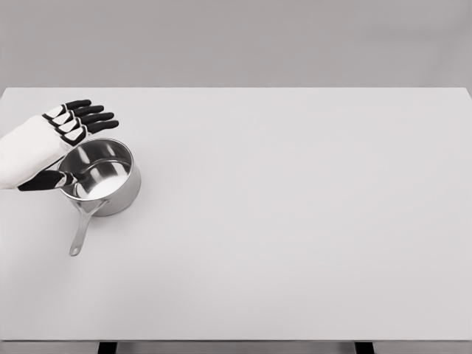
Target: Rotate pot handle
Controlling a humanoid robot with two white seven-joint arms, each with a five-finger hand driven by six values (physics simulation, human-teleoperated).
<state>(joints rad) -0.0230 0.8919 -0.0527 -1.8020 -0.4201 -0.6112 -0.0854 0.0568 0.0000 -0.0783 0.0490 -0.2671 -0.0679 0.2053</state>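
The steel pot point(99, 177) is set upright near the left edge of the white counter point(295, 221), its long handle point(80, 228) pointed toward the near edge and slightly left. The left hand point(55, 140) is held flat above the pot's far-left rim, its fingers point(88, 116) spread and grasping nothing, the thumb laid over the rim. This placement is judged to suit pushing the pot's body round rather than gripping the handle, which is left untouched.
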